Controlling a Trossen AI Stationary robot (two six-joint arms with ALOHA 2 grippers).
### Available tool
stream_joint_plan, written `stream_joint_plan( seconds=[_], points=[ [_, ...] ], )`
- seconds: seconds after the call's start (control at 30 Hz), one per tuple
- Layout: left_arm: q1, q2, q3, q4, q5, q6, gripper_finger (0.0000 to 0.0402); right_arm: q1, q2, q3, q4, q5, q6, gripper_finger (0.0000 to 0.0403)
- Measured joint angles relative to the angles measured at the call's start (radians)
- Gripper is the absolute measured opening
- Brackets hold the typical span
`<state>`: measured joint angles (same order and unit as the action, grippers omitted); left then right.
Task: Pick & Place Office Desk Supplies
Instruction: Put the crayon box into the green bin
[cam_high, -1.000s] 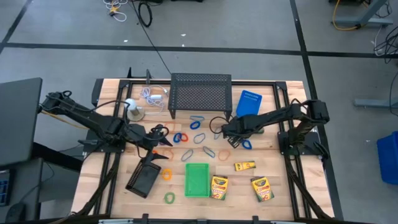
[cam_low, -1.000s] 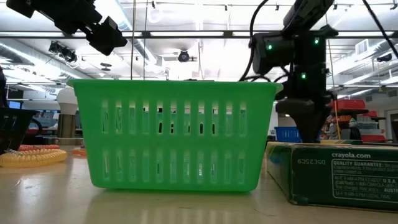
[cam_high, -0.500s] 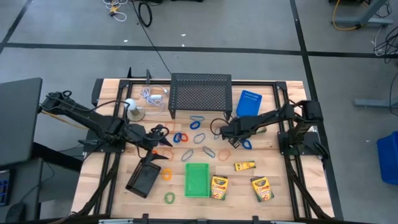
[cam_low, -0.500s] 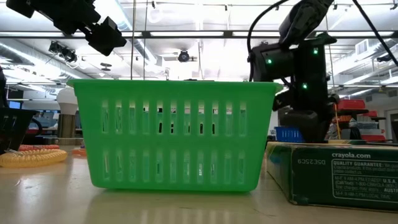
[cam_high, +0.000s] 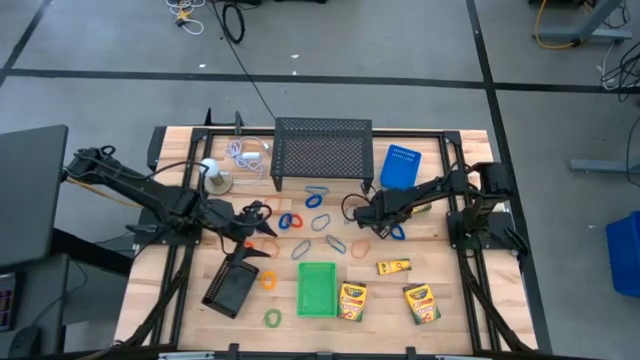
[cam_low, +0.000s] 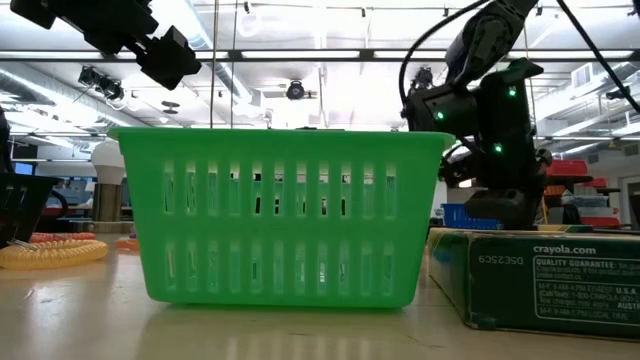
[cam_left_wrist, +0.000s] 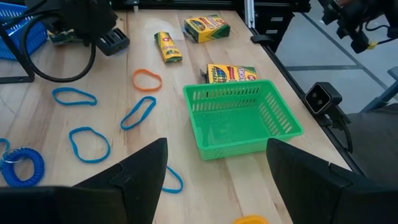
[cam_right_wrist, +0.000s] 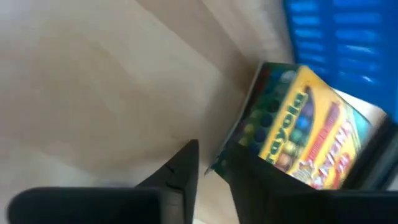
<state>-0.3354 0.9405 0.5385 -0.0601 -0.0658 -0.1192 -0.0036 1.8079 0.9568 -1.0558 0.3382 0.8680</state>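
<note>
Green basket (cam_high: 318, 289) sits at mid near edge of the table (cam_high: 455, 320), floor bare in the left wrist view. Black mesh tray (cam_high: 323, 150) at mid far edge; blue basket (cam_high: 400, 166) just right of it; black bin (cam_high: 232, 285) toward near-left corner, contents not readable. Right gripper (cam_high: 362, 215) low at table centre, against a crayon box (cam_right_wrist: 305, 140) beside the blue basket; cannot tell whether it grasps. Left gripper (cam_left_wrist: 217, 149) released, jaws wide, hanging left of centre. Three more crayon boxes (cam_high: 352, 300) toward near-right corner. Blue loops (cam_high: 322, 222), orange loop (cam_high: 268, 280), green loop (cam_high: 272, 318) lie loose on the wood, outside every container.
</note>
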Motion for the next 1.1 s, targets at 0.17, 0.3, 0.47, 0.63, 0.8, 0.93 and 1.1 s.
stream_joint_plan(
  seconds=[0.17,0.3,0.47,0.63,0.8,0.93,1.1],
  points=[
    [-0.013,0.0,0.0,0.0,0.0,0.002,0.0283,0.003,0.0,0.0,-0.032,0.04,0.007,0.0034],
    [-0.028,0.0,0.0,0.0,-0.004,0.002,0.0283,0.013,0.0,0.0,-0.028,0.07,0.002,0.0006],
    [-0.032,0.0,0.0,0.0,-0.01,0.004,0.0283,0.014,-0.001,0.001,-0.027,0.07,0.002,0.0003],
    [-0.032,0.0,0.0,0.0,-0.011,0.008,0.0283,0.031,-0.001,0.002,-0.025,0.038,-0.012,0.0002],
    [-0.032,0.0,0.0,0.001,-0.012,0.008,0.0283,0.072,-0.002,0.005,-0.026,-0.007,-0.009,0.0001],
    [-0.032,0.0,0.0,0.0,-0.023,0.008,0.0283,0.112,-0.002,0.045,-0.053,-0.021,0.009,0.0001],
    [-0.032,0.0,0.001,0.002,-0.024,0.008,0.0283,0.143,-0.003,0.142,-0.133,-0.005,0.015,0.0001]
  ],
)
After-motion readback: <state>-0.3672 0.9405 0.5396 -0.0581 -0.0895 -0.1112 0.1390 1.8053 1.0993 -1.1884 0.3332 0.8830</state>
